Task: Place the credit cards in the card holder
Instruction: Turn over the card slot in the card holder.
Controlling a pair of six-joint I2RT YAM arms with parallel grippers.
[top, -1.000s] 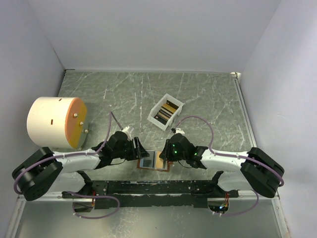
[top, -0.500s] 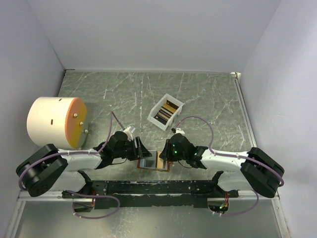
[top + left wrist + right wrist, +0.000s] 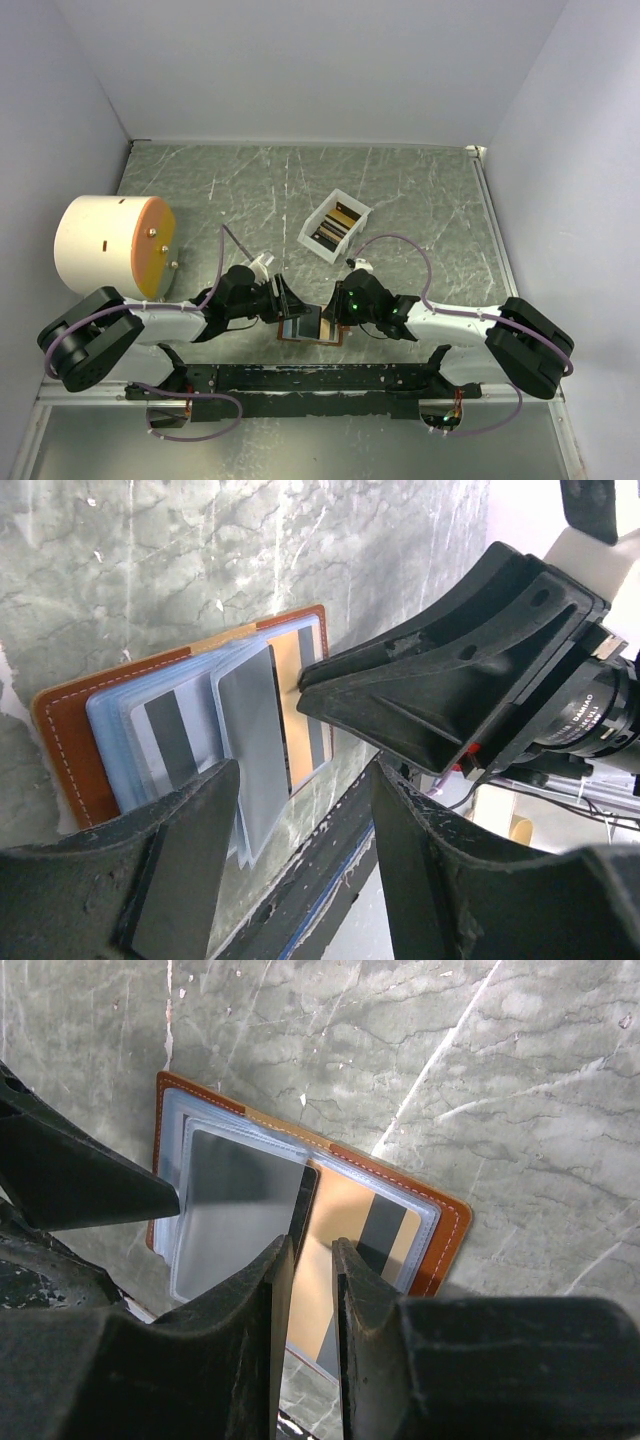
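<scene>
The brown card holder lies open at the table's near edge, between both grippers; it also shows in the top view and the left wrist view. A gold-tan card with a dark stripe lies in its pale pocket. A dark grey card stands tilted in the pockets, its dark edge against my right gripper's left finger. My right gripper is open by a narrow gap over this edge. My left gripper is wide open, and its left finger hides the pockets' near corner.
A white plastic box with more cards stands behind the holder. A large white cylinder with an orange face lies at the left. The black base rail runs just in front of the holder.
My left gripper has moved right, closer over the card holder's left side. The dark card now stands more upright. The right arm has hardly moved.
</scene>
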